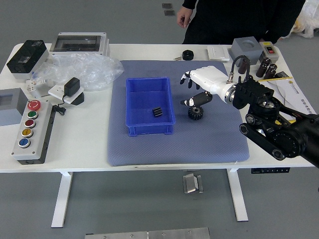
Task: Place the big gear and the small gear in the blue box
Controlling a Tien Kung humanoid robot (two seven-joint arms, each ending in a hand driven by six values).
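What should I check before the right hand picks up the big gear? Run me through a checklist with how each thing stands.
1. Small gear inside the blue box: ok.
2. Free floor left in the box for the big gear: ok.
3. Right hand open and empty: ok.
4. Big gear in the hand's grasp: not ok, it sits on the mat.
5. Fingers touching the big gear: cannot tell, one overlaps its edge in this view.
6. Person's hand away from the gears: ok.
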